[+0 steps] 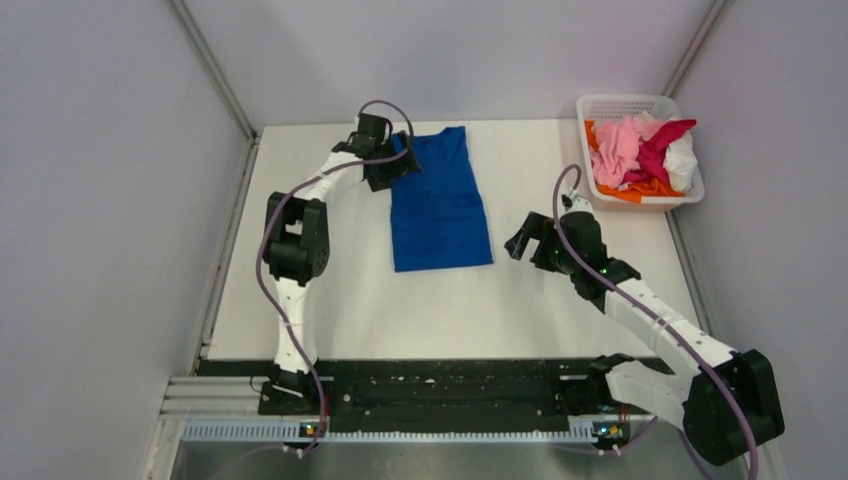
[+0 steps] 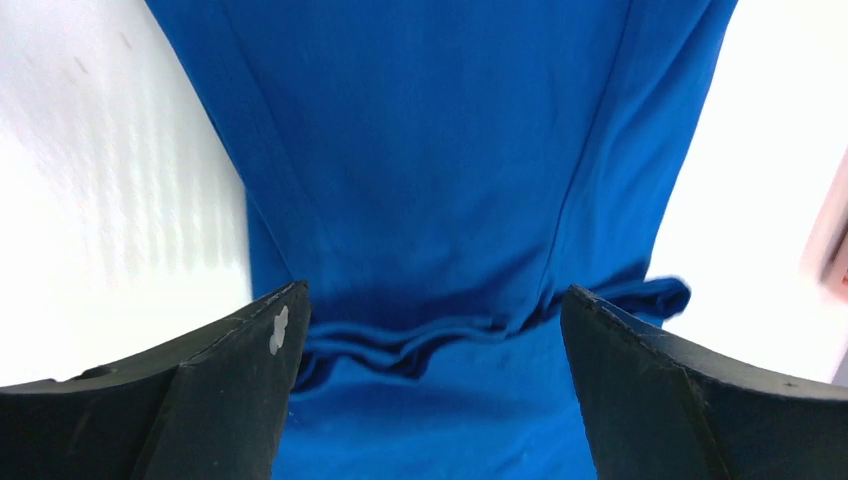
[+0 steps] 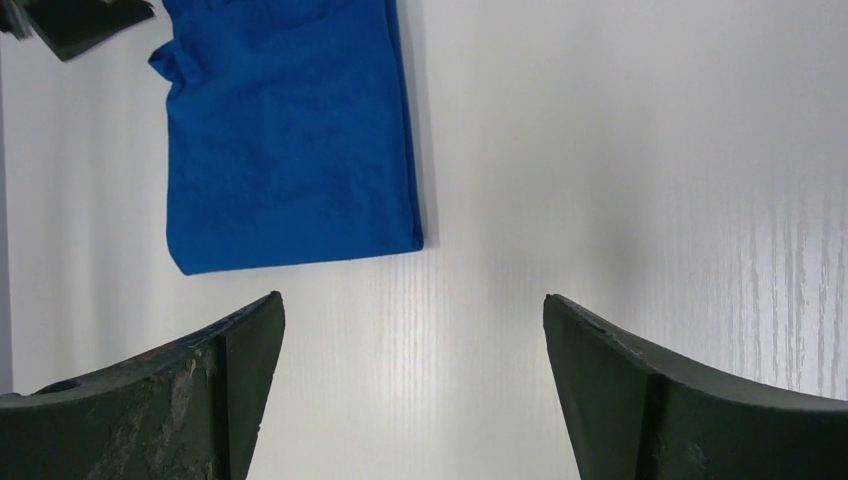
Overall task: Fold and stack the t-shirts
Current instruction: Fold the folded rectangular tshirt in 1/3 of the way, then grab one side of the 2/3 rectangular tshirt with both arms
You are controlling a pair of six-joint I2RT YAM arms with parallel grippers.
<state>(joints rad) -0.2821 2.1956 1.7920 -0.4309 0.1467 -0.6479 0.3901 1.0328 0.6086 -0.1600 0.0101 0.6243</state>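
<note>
- scene: blue t-shirt flat on table, centre-far, sides folded in to a narrow strip, collar end far, hem near. Other colours (pink, magenta, white, orange) heaped in basket, far right corner.
- left gripper: released, jaws wide, low over far-left corner of the strip; cloth bunched into a small ridge between the jaws in wrist view. Nothing grasped.
- right gripper: released, jaws wide, over bare table just right of the near hem corner. Nothing grasped.
- step, as judged: halving fold, collar end down onto hem.
- method: lower left jaws astride the ridge; pinch every layer, not top ply alone. Send right across to the far-right corner before any lift. Raise both corners together, low; carry toward hem; lay edges flush.
- risk: single-corner lift likely skews the strip and spills the folded sides.
</note>
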